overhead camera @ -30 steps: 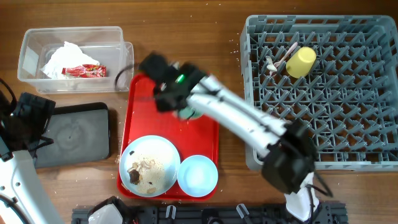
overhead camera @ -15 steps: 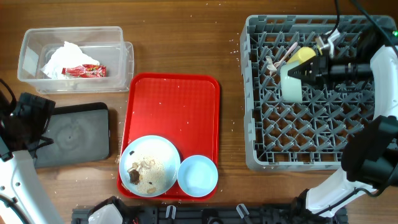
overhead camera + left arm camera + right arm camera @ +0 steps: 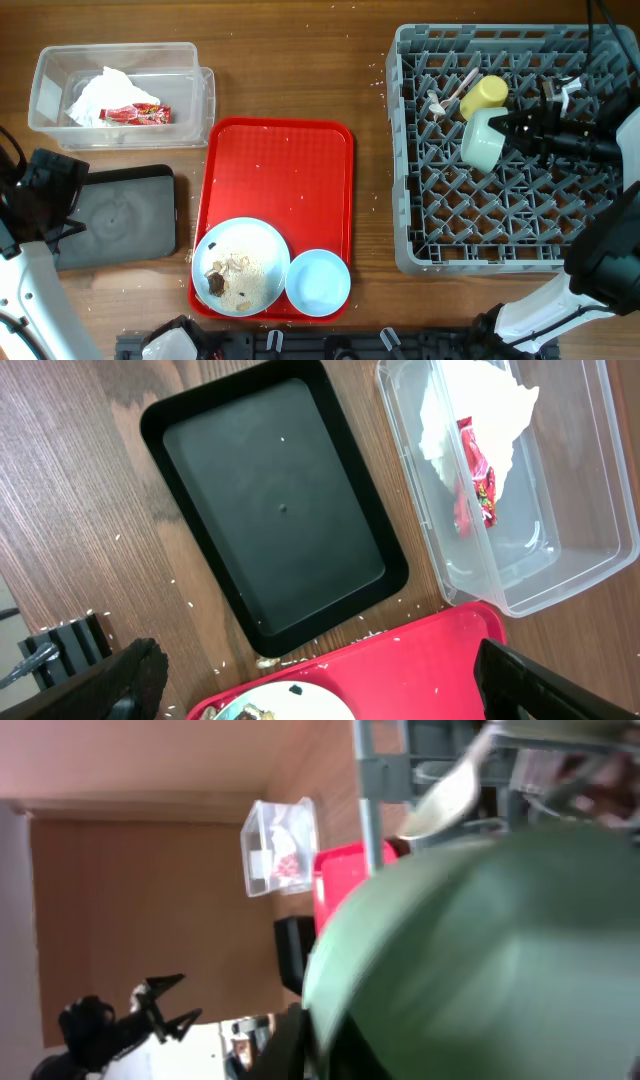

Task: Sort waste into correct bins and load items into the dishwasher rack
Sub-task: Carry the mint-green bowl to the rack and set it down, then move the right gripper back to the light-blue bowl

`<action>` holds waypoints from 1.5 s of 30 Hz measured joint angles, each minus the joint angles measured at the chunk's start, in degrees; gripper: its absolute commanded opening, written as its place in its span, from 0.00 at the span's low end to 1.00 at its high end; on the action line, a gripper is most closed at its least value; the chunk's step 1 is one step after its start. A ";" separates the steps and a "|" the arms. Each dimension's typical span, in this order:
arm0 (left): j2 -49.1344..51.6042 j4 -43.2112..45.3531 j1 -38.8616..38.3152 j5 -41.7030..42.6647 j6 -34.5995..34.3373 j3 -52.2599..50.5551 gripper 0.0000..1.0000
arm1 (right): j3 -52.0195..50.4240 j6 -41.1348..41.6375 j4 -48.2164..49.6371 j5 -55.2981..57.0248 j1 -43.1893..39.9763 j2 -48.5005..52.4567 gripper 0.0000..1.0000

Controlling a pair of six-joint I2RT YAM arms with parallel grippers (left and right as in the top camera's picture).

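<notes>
Tilting sideways, pale mint green bowl (image 3: 481,141), held by right tool (image 3: 506,133), left tool (image 3: 320,665) wide

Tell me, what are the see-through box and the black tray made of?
The see-through box looks like thin glossy plastic; the napkin shows through its walls. The black tray seems matte plastic, maybe rubber: dull, with only a faint sheen.

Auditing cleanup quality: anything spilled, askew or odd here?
Loose crumbs are scattered on the wooden table around the black tray and speckle the red tray. The plate holds food crumbs and a dark lump, unscraped. The mint green bowl sits on edge in the right gripper over the rack.
</notes>
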 measured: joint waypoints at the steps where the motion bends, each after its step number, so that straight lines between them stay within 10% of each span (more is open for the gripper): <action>1: 0.00 0.00 0.00 0.00 0.00 0.00 1.00 | 0.02 0.96 0.11 1.18 -0.61 0.00 0.24; 9: 0.00 0.00 0.00 0.00 0.00 0.00 1.00 | 2.21 28.35 8.02 41.22 -5.33 -16.76 0.42; 14: 0.00 0.00 0.00 0.00 0.00 0.00 1.00 | 2.43 30.97 8.13 46.40 1.42 -28.35 0.08; 20: 0.00 -0.02 0.00 0.00 0.00 0.00 1.00 | -1.18 34.71 14.03 53.64 17.16 -19.56 0.04; 34: 0.00 0.00 0.00 0.00 0.00 0.00 1.00 | -1.38 45.77 9.40 75.80 16.70 -11.63 0.05; 39: 0.00 0.00 0.00 0.00 0.00 0.00 1.00 | -0.37 35.78 15.21 51.21 21.40 -28.72 1.00; 45: 0.00 0.02 0.00 0.00 0.00 0.00 1.00 | 0.13 33.29 15.26 37.53 43.54 -34.86 0.99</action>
